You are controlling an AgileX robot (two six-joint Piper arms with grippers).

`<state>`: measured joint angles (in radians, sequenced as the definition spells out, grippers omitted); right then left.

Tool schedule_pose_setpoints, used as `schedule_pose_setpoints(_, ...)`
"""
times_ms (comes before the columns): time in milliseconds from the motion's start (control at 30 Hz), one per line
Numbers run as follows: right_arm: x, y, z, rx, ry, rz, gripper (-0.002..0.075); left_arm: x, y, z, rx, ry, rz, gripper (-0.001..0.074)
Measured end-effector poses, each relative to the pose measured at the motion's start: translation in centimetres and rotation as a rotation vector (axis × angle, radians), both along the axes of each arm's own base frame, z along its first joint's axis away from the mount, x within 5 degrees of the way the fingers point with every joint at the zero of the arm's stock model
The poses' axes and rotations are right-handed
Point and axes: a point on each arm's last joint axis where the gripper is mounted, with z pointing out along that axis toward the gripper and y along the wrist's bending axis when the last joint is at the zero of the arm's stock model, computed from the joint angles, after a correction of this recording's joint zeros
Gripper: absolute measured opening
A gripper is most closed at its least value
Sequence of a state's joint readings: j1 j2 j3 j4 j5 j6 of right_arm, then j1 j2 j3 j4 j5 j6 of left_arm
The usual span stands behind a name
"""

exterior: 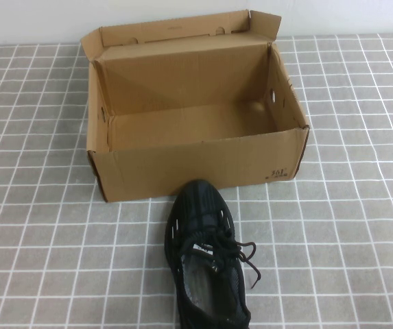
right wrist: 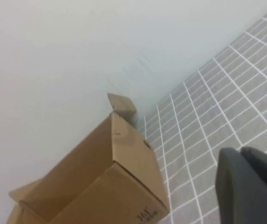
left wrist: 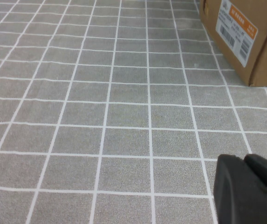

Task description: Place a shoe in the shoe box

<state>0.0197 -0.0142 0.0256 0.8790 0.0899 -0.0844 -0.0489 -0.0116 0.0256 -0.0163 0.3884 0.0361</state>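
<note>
**Shoe outside the open box, both grippers off to the sides**

You lose the heel of the shoe at the near edge of the high view, so only the toe, laces and part of the grey lining show. Neither arm appears in that view. You get the left gripper only as a black tip in a corner of its wrist view, jaws together, holding nothing, low over the grey tiled table. The right gripper shows the same way: a dark tip in a corner of its own view, jaws together, nothing in them.

The shoe box sits on the far middle of the table, lid flap standing up along its far side against the white wall. You can see the bare cardboard floor; nothing lies inside. Its near wall hides the near strip of that floor. A small black print is on the near wall's right corner, too small to read. An orange and white label is on the box's left end, partly cut off.

The shoe lies on the table just near of the box's near wall, toe pointing at it, close to touching; you can't tell if it does.
</note>
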Motion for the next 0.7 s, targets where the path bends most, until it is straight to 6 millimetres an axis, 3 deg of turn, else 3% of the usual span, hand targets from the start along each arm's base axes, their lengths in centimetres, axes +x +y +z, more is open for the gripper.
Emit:
schedule_pose_setpoints(233, 0.0, 0.2, -0.1, 0.035, 0.015, 0.023, -0.0016, 0.0, 0.0, 0.0, 0.000, 0.000, 0.000, -0.0002)
schedule_pose_setpoints(333, -0.3, 1.1, 0.3, 0.007, 0.058, 0.122, -0.0015, 0.0, 0.0, 0.0, 0.000, 0.000, 0.000, -0.0002)
schedule_pose_setpoints(533, 0.2, 3.2, 4.2, -0.165, 0.275, 0.387, -0.0015, 0.0, 0.0, 0.0, 0.000, 0.000, 0.000, -0.0002)
schedule_pose_setpoints(700, 2.5, 4.1, 7.5, -0.347, 0.476, 0.594, -0.0015, 0.0, 0.0, 0.0, 0.000, 0.000, 0.000, -0.0002)
